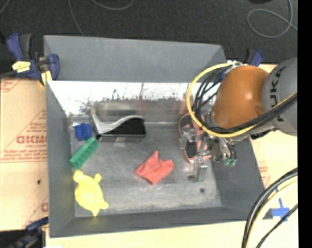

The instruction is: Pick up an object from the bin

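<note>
While the tool (198, 164) hangs low by the bin's (135, 66) right wall — wide or narrow, I cannot tell — the red crumpled piece (154, 169) lies just beside it, toward the left wall

End effector (196, 169) low, pointed downward.

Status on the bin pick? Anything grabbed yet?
Done: the hand is low in the bin, at the view's right. In hand: nothing visibly held; the red crumpled piece lies nearby, apart from it. Left: the grasp and lift.
</note>
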Robot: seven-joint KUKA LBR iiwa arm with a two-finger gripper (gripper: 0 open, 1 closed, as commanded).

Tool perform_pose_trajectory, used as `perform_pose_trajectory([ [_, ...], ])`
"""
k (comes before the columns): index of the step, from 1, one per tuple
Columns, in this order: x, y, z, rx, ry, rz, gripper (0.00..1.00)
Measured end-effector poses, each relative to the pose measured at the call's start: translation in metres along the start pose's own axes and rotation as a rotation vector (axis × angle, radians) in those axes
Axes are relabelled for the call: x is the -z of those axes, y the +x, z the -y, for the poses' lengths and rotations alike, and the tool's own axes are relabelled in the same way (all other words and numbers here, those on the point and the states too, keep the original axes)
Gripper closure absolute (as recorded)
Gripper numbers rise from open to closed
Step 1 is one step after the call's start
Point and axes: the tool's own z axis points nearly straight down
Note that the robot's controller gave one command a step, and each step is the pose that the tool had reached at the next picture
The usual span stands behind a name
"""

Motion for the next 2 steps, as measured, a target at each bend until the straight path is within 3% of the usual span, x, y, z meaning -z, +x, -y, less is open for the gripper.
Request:
perform_pose_trajectory([
  [1,-0.006,-0.021,-0.038,-0.066,-0.002,-0.006,0.00],
  [2,-0.049,-0.028,-0.039,0.177,0.001,0.004,0.00],
])
